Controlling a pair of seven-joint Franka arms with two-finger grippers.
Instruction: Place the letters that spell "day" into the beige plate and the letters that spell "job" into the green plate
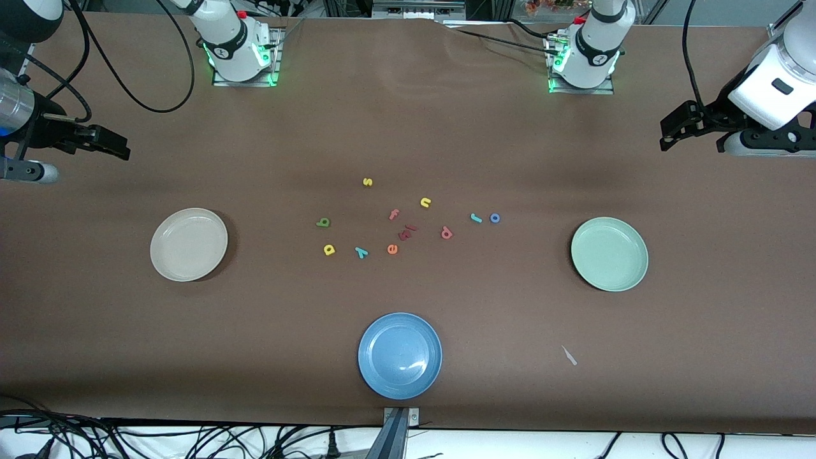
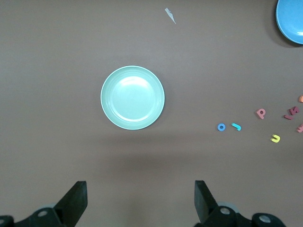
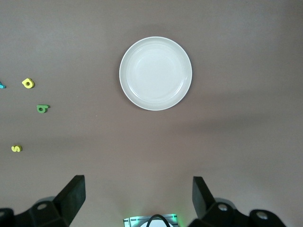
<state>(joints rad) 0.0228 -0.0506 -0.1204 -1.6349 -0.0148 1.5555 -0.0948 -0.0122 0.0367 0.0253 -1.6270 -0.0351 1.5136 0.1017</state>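
Still loose: letters (image 1: pixel 408 220), all three plates bare.

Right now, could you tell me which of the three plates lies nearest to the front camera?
The blue plate. It sits lowest in the front view, below the scattered letters, while the beige plate and green plate lie toward the table's ends.

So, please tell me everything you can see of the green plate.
The green plate is round, shallow and pale mint, with a smooth, slightly glossy surface and a low raised rim. It lies flat and upright on the brown table, toward the left arm's end, holding nothing. Nothing touches it but the table. The blue o and teal j lie apart from it, toward the table's middle.
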